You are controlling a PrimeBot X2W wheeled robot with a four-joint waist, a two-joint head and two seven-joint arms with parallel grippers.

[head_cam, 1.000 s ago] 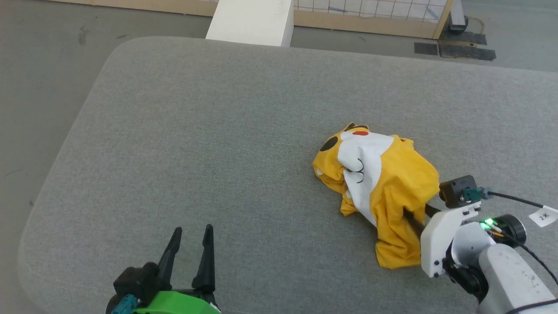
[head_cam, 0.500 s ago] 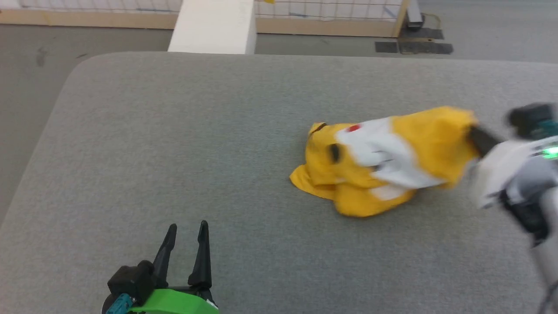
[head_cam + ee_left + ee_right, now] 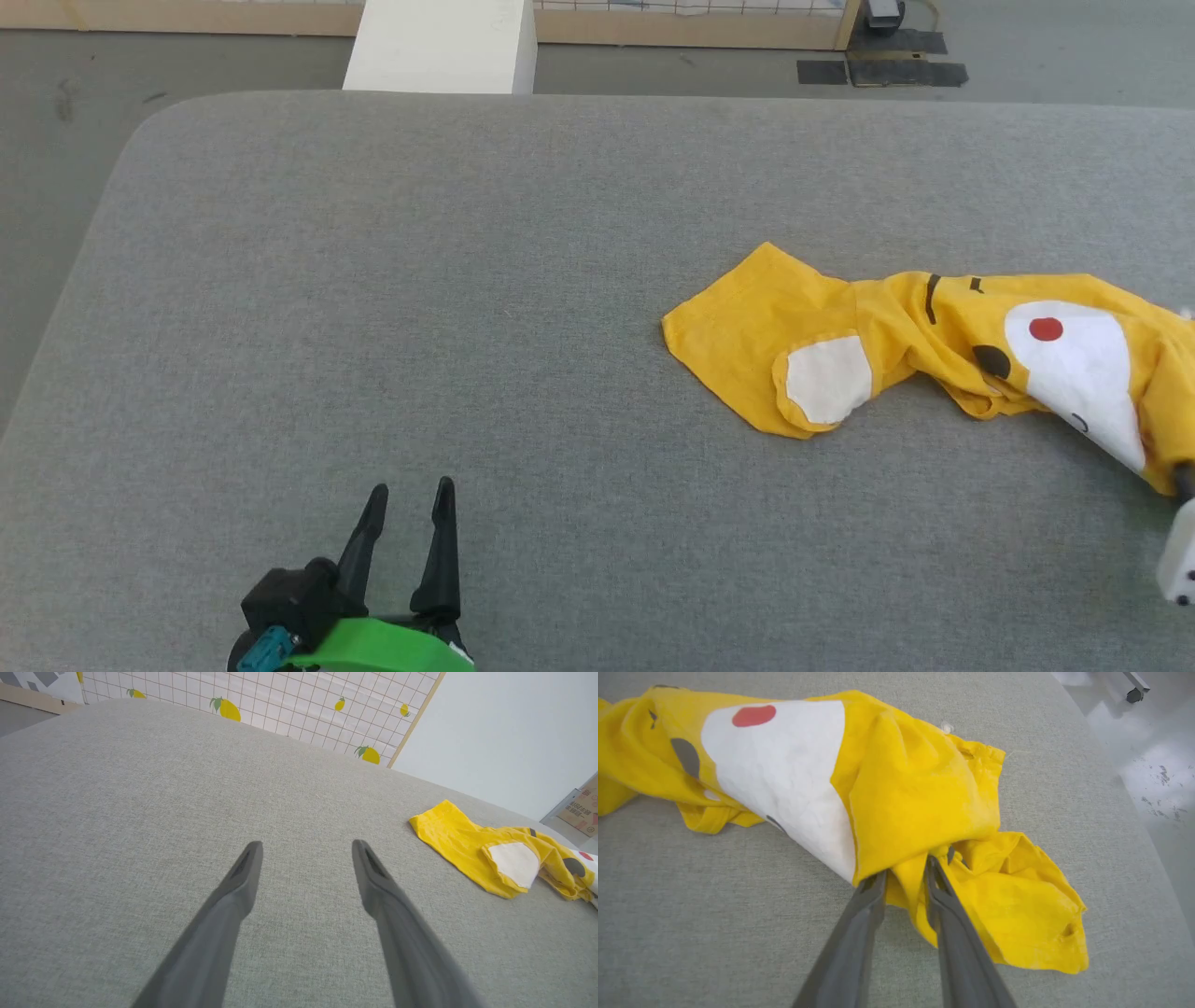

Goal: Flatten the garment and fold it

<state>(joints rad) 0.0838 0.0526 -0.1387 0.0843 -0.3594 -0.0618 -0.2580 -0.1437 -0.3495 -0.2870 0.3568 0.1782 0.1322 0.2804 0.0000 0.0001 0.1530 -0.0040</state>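
Yellow cotton, the garment, was stretched in a crumpled band across the right part of the grey pad, its white patches and red dot turned upward. Near the pad's right edge a fold was lodged between the narrowly parted jaws of the right gripper, the tips buried under cloth; whether it was pinched could not be told. The left gripper was held over the pad's near left part, jaws spread wide and empty. A white box was set beyond the pad's far edge.
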